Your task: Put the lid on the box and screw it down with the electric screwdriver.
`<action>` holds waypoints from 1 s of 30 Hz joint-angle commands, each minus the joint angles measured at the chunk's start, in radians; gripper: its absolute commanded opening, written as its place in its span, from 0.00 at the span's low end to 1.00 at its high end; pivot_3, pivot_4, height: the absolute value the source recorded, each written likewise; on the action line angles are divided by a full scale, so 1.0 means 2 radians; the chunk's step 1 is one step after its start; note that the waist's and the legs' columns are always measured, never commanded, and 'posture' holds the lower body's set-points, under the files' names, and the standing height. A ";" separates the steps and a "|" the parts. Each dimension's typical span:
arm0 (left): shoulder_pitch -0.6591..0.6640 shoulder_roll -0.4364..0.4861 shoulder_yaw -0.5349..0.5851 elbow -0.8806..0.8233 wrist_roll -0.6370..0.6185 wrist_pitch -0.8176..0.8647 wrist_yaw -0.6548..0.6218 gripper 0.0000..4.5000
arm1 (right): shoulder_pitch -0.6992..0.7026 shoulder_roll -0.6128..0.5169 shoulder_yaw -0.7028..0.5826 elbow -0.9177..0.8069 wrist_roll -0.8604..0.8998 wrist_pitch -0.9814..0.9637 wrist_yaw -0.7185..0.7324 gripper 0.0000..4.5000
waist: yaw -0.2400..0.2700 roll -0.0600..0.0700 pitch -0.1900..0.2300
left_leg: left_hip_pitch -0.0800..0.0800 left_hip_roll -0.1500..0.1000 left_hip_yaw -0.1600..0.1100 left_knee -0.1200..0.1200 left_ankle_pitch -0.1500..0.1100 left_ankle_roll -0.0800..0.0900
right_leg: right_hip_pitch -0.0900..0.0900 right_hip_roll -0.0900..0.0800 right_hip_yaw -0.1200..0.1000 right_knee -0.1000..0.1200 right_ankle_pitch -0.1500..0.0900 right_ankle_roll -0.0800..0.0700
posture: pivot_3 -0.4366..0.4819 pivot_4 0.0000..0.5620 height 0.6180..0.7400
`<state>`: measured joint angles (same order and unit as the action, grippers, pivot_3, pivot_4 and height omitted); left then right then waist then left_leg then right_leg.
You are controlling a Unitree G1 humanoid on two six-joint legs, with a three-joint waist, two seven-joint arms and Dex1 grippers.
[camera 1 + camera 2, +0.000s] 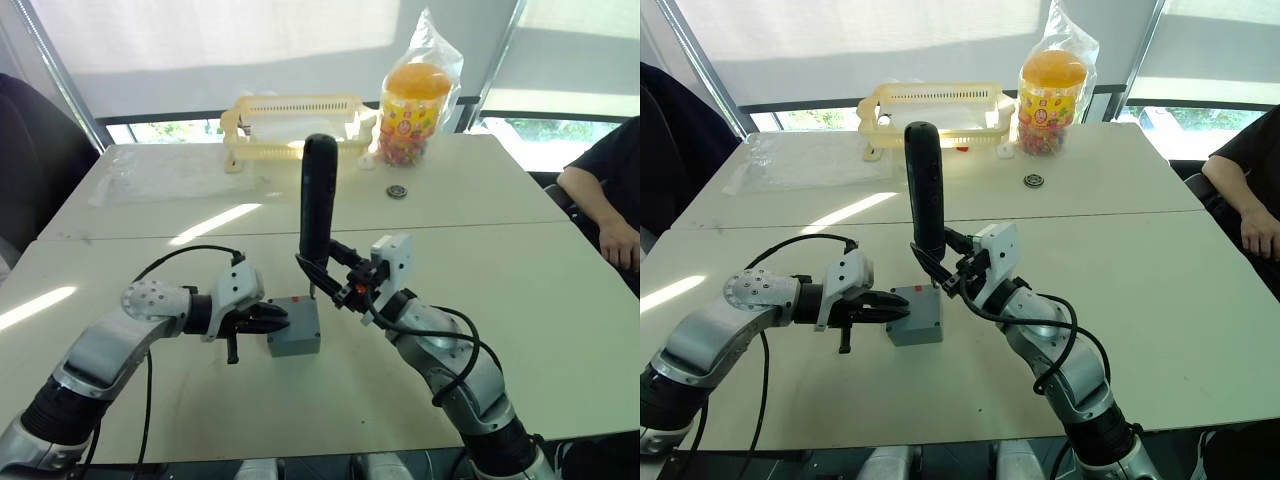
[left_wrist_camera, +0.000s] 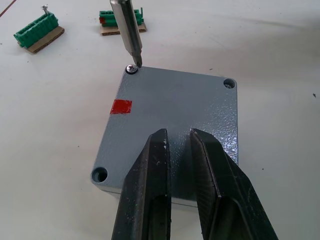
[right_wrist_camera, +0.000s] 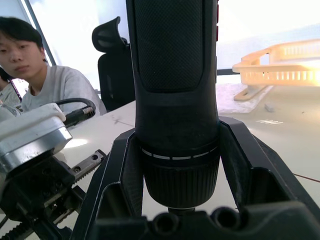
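Left wrist view looks down on the lid [image 2: 175, 120], seated on the box [image 1: 296, 343] with a red mark near one edge; the left tool [image 2: 180, 165] rests on the lid's top face with its two black fingers [image 2: 150, 180] pressed nearly together and pinching nothing. At the lid's far corner from this tool, the thin metal bit of the electric screwdriver [image 1: 318, 205] stands just beside a screw [image 2: 132, 68] set in the corner hole. Two other corner holes of the lid show open. Beyond the box, two small green connector blocks [image 2: 35, 31] lie on small pieces of brown cardboard.

From the head, the box sits toward the near edge of the counter, about midway along it, between the two arms. The right tool [image 1: 335, 278] clamps the screwdriver's lower body, holding it upright over the box's far right corner, the dark handle rising well above the box. The left tool reaches in from the box's left side.

Along the far edge stand a yellow slotted basket [image 1: 290, 125] and a bagged jar of sweets [image 1: 415, 100], with a small dark round thing [image 1: 397, 191] just in front of the jar. A person's arm [image 1: 605, 195] rests at the counter's right edge.
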<state>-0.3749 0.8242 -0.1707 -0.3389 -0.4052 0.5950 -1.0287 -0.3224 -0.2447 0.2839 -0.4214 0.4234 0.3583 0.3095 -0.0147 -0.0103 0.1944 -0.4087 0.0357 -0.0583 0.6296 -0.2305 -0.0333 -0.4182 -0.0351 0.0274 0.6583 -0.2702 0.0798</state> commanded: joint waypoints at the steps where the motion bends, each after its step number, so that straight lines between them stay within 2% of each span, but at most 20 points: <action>1: 0.009 0.002 -0.003 -0.001 0.009 0.008 0.003 0.15 | -0.007 0.015 -0.016 -0.013 -0.009 -0.028 0.010 0.39 | 0.000 0.000 0.000 | 0.000 0.000 0.000 0.000 0.000 0.000 | 0.000 0.000 0.000 0.000 0.000 0.000 | 0.48 0.27 1.00; 30: 0.012 0.000 0.000 -0.004 0.007 0.014 0.012 0.15 | 0.000 0.041 -0.034 0.006 -0.037 -0.025 0.039 0.39 | 0.000 0.000 0.000 | 0.000 0.000 0.000 0.000 0.000 0.000 | 0.000 0.000 0.000 0.001 0.000 0.000 | 0.48 0.27 1.00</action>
<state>-0.3643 0.8216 -0.1673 -0.3549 -0.4047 0.6027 -1.0065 -0.3141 -0.1780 0.2372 -0.3843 0.3466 0.3537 0.3816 -0.0146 -0.0103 0.1943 -0.4080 0.0356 -0.0584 0.6300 -0.2303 -0.0335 -0.4183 -0.0351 0.0275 0.6608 -0.2702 0.0797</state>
